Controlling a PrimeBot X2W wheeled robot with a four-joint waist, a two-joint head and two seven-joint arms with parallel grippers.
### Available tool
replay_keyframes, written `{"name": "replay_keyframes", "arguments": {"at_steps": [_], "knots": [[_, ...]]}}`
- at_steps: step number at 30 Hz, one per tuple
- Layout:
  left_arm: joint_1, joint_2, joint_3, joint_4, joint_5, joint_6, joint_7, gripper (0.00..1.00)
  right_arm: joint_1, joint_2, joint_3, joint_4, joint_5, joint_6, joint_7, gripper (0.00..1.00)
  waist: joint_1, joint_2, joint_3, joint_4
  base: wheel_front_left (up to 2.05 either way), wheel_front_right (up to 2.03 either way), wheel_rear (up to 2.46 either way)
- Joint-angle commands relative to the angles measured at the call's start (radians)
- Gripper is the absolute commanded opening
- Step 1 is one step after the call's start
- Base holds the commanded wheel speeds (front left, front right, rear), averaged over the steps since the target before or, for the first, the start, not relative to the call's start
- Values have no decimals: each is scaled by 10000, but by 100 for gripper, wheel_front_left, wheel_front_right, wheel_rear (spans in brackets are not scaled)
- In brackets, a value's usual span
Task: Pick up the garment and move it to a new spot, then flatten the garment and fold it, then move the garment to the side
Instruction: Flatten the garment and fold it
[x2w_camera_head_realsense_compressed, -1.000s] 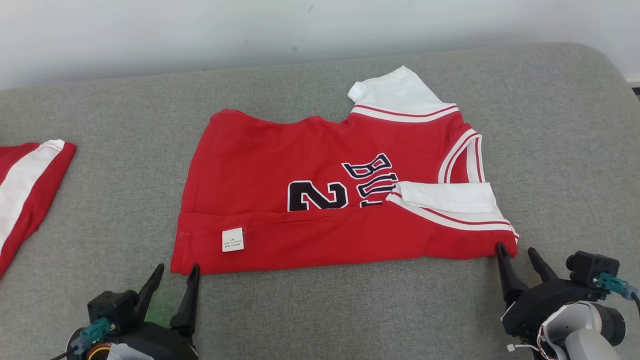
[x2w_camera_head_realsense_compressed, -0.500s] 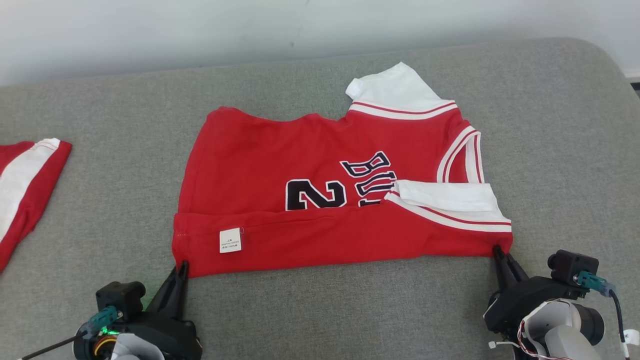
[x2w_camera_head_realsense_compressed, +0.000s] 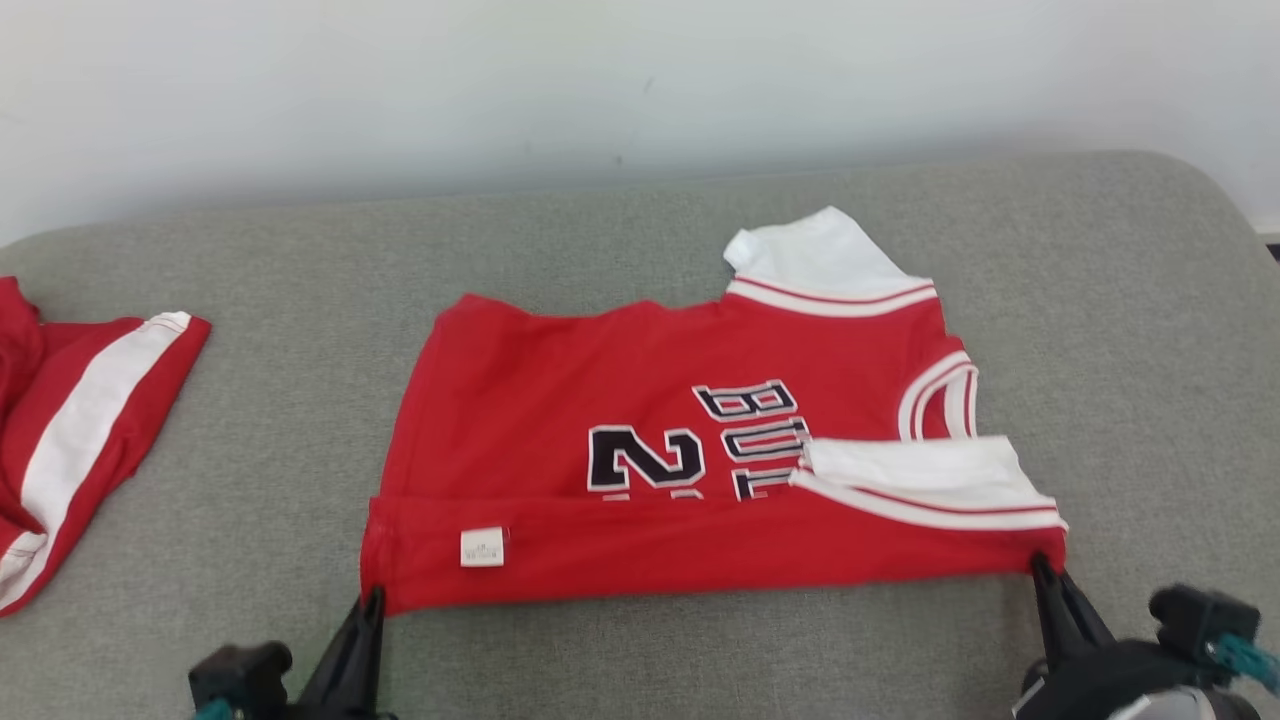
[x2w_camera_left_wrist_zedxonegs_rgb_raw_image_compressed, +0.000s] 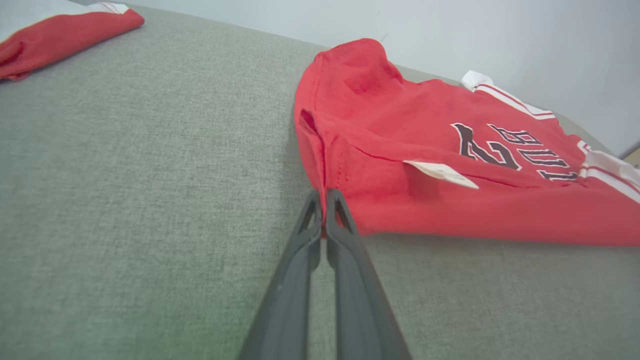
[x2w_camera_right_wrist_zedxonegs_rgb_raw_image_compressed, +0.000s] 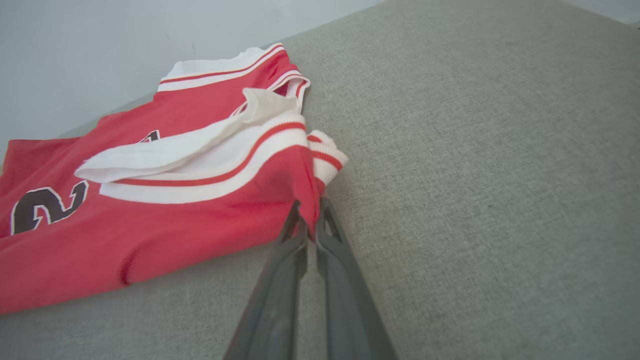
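Note:
The garment (x2w_camera_head_realsense_compressed: 620, 450) is a red jersey with white trim and dark lettering, lying partly folded on the grey cushion, its near strip turned over with a white tag showing. My left gripper (x2w_camera_head_realsense_compressed: 372, 598) is shut on the garment's near left corner (x2w_camera_left_wrist_zedxonegs_rgb_raw_image_compressed: 325, 200). My right gripper (x2w_camera_head_realsense_compressed: 1040, 565) is shut on its near right corner (x2w_camera_right_wrist_zedxonegs_rgb_raw_image_compressed: 310, 210), beside the striped white sleeve band. In both wrist views the red cloth is pinched between the dark fingers and its near edge is lifted slightly off the cushion.
A second red and white garment (x2w_camera_head_realsense_compressed: 70, 420) lies at the far left of the grey cushion (x2w_camera_head_realsense_compressed: 250, 560). A pale wall (x2w_camera_head_realsense_compressed: 600, 90) runs behind the cushion's far edge. The cushion's rounded right end lies beyond the jersey.
Both grippers went from open beside the near corners to shut on them. The head camera has tilted, so the whole scene sits lower in the picture. The near edge has risen a little.

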Motion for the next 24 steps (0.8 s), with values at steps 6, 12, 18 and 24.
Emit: {"name": "replay_keyframes", "arguments": {"at_steps": [6, 12, 18, 24], "knots": [[1217, -128, 303, -727, 76, 242, -34, 0, 1581, 25, -613, -1569, -41, 4, 617, 0, 1, 0, -259, 234, 0, 0, 0], [1833, -158, 409, -828, 48, 281, -35, 0, 2897, 394, -1316, -3096, -196, 4, 1586, 0, 1, 0, -315, 365, 0, 0, 0], [1960, -295, 391, -796, 305, 349, -35, 100, 3412, 833, -1596, -3830, -357, 4, 2083, 100, 1, 0, -358, 390, 0, 0, 0], [1914, -431, 977, -1298, 879, 322, -36, 100, 3214, 969, -1524, -4351, -793, 4, 1727, 100, 1, 0, -485, 445, 0, 0, 0]]}}
